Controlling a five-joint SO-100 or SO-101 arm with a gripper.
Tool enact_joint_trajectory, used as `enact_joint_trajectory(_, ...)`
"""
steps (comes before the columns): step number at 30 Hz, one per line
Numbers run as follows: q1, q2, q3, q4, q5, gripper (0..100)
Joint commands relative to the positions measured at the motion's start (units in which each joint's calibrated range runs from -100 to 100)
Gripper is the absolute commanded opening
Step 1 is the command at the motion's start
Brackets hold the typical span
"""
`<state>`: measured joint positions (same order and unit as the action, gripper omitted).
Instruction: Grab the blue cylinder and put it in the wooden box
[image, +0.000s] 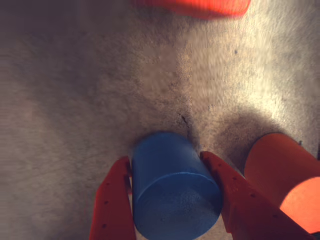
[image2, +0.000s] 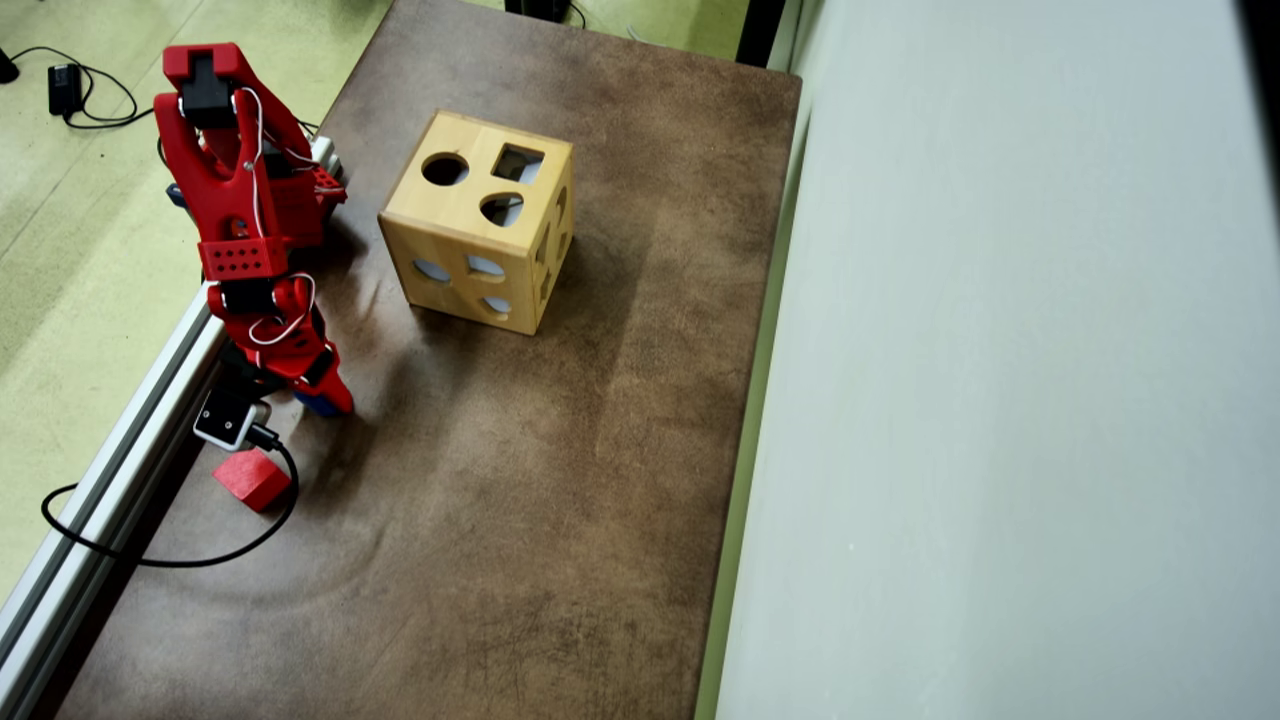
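Gripping the blue cylinder (image: 175, 187): in the wrist view the gripper (image: 172, 200) has a red finger against each curved flank, low centre of frame, pinching it. Whether it has cleared the brown tabletop (image2: 560, 480) I cannot tell. A red rounded block (image: 282, 172) sits just right; a red cube (image2: 252, 479) lies near. Judgement: lift straight, keep squeeze, then carry toward the wooden box (image2: 478, 235), upper centre overhead, aiming for its round hole (image2: 445, 169).
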<state>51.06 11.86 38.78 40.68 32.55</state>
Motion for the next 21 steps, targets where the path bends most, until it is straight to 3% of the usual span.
enact_joint_trajectory(1,-0.24,-6.22,-0.95,0.05,-0.1,13)
enact_joint_trajectory(6,-0.24,-6.56,-0.5,1.02,-0.1,13)
enact_joint_trajectory(21,-0.32,-24.05,-0.68,18.07,-0.1,13)
